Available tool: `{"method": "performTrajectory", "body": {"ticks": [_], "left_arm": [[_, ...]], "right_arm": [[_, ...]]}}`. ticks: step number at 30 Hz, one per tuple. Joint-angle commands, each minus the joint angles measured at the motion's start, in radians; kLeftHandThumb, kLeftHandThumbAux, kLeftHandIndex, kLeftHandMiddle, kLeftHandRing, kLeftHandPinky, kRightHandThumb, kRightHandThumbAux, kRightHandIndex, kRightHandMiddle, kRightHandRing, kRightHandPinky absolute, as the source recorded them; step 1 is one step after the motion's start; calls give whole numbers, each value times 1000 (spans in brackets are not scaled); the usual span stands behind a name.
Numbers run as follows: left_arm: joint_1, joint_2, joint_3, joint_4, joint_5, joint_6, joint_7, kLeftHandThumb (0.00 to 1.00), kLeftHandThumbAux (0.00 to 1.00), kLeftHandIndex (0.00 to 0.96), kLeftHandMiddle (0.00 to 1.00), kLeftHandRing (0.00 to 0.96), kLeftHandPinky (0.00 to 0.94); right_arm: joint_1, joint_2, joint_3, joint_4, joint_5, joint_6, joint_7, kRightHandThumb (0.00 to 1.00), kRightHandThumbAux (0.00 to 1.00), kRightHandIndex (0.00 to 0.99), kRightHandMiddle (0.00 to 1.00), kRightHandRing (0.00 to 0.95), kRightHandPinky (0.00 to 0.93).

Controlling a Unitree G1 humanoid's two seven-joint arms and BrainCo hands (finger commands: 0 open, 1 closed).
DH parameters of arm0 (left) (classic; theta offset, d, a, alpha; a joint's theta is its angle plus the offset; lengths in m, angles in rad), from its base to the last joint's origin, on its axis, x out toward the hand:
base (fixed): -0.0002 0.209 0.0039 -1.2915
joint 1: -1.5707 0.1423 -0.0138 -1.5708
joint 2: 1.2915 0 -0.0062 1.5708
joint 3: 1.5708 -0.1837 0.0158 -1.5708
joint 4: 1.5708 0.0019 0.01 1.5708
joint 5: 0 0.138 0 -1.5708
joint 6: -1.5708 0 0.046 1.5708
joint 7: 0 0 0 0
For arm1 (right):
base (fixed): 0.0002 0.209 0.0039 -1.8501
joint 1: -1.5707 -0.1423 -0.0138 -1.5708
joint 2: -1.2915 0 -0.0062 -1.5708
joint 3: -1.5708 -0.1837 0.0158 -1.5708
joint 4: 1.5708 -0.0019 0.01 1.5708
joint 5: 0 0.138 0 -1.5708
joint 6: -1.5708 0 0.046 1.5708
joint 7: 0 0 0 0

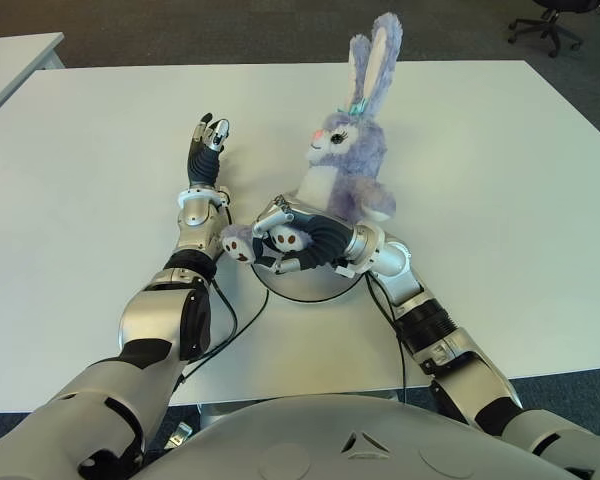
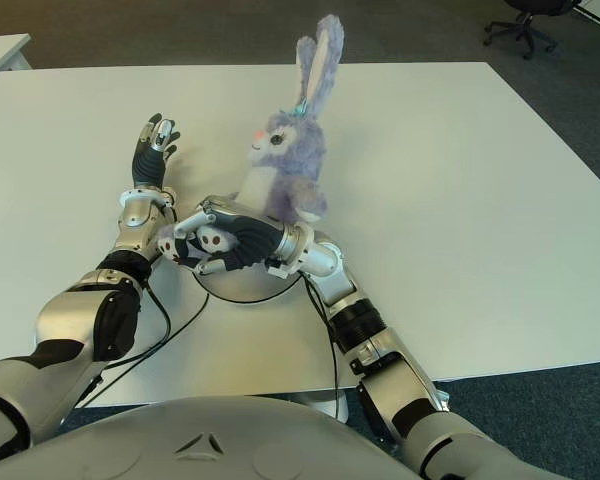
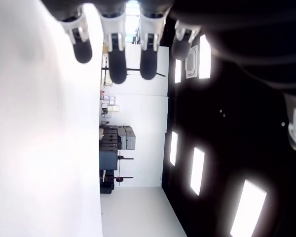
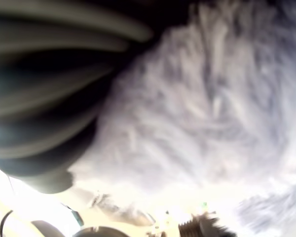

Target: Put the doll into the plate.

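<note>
- Doll (image 1: 348, 150): purple plush rabbit, upright, ears at 12 o'clock, face turned toward 9 o'clock. It sits over the plate (image 1: 315, 287), a round metal dish near the worktop's (image 1: 500, 180) front edge.
- Right hand (image 1: 298, 243): fingers wrapped around the doll's lower body and legs, coming in from the 4 o'clock side. One white foot sticks out past the fingers toward 9 o'clock. Right wrist view is filled with fur pressed against dark fingers, so the hold looks firm.
- Judgement: gripping low keeps the top-heavy doll upright while its base is over the dish.
- Cannot tell whether the doll's base touches the plate; the hand hides that spot.
- Left hand (image 1: 207, 150): at 10 o'clock from the plate, fingers straight and relaxed, holding nothing. Its wrist view shows only extended fingertips and the room beyond. It is clear of the plate, probably to leave the right arm room.
- Stage, as judged: placement nearly complete; release remains.
- Risk: tall ears and soft body may tip the doll over the rim once it is let go.
</note>
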Motion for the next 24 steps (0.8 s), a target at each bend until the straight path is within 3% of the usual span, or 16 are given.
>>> {"method": "performTrajectory", "body": {"ticks": [1,15,20,22,24], "left_arm": [[99,-27,-5,61,5,76,11,0,386,20,153,153,95],[93,-24,-8,63,7,87,6,0,393,22,139,146,111],[91,-23,-7,63,5,90,0,0,391,20,134,141,124],[91,-23,-7,63,4,91,-2,0,389,19,133,142,125],[90,-23,-6,63,3,91,-3,0,388,18,133,142,126]], "right_arm": [[88,-18,27,43,5,52,34,545,772,622,805,803,766],[99,-14,52,-33,60,131,95,560,766,647,804,798,775],[101,-6,56,-42,71,124,106,556,771,628,801,799,758],[101,-3,57,-44,72,115,107,690,726,459,788,792,755],[99,0,58,-43,70,107,107,707,720,438,785,791,756]]}}
